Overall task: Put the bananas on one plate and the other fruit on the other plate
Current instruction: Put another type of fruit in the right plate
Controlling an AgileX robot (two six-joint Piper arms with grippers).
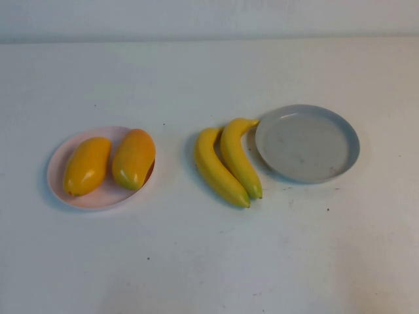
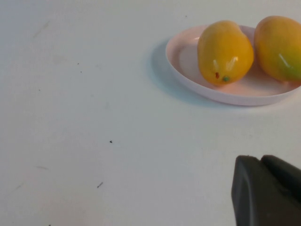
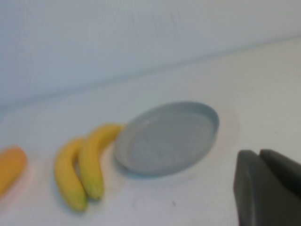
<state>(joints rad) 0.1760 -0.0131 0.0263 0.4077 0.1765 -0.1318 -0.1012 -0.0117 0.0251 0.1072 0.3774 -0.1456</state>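
Two yellow bananas (image 1: 213, 169) (image 1: 239, 157) lie side by side on the table, with one tip touching the left rim of the empty grey-blue plate (image 1: 308, 142). Two orange-yellow mango-like fruits (image 1: 86, 165) (image 1: 134, 158) lie on the pale pink plate (image 1: 98, 199) at the left. Neither arm shows in the high view. My left gripper (image 2: 261, 159) is shut and empty above bare table, short of the pink plate (image 2: 183, 56). My right gripper (image 3: 258, 153) is shut and empty, short of the grey-blue plate (image 3: 167, 139) and apart from the bananas (image 3: 94, 157).
The white table (image 1: 209, 261) ends at a pale wall (image 1: 209, 16) at the back. Nothing else stands on it besides a few small dark specks.
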